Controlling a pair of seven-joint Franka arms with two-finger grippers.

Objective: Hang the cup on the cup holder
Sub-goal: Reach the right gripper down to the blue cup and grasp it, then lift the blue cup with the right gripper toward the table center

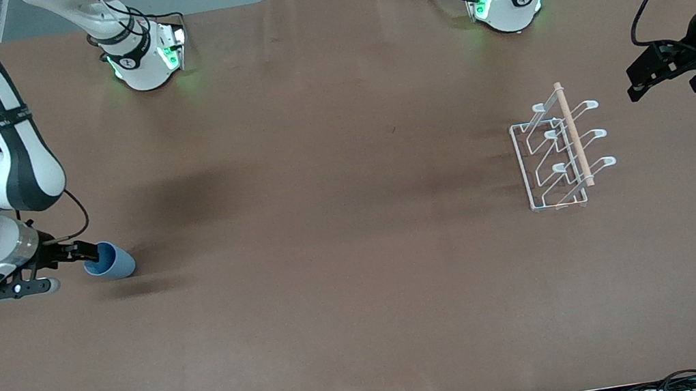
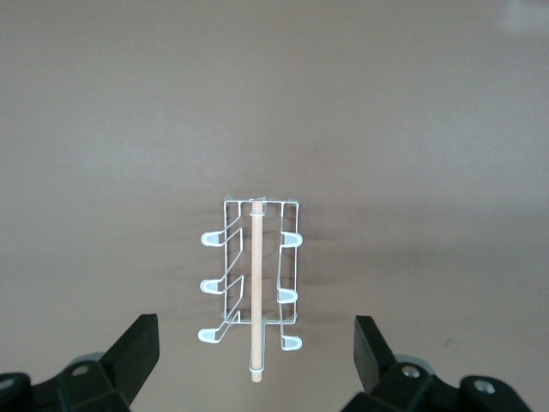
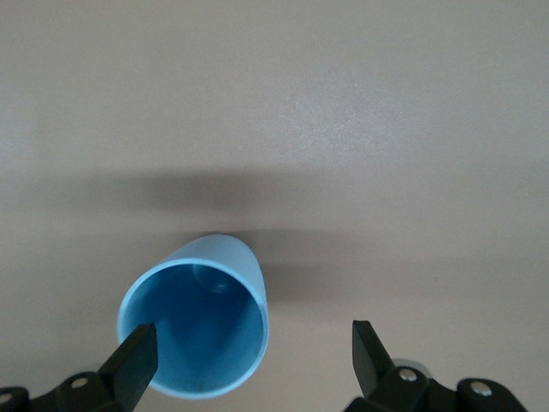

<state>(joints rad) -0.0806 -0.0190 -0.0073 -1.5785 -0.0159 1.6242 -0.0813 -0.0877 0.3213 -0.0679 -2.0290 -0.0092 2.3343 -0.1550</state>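
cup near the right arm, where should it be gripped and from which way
Grip the cup by its rim wall, one finger inside and one outside. It stands mouth-up with no handle, so the open top is the easy way in. The right tool is open at the mouth with one fingertip at the rim, so I would come from above.

The right claw (image 3: 249, 356) and left claw (image 2: 256, 352) are cut off — only fingertips show in wrist views.
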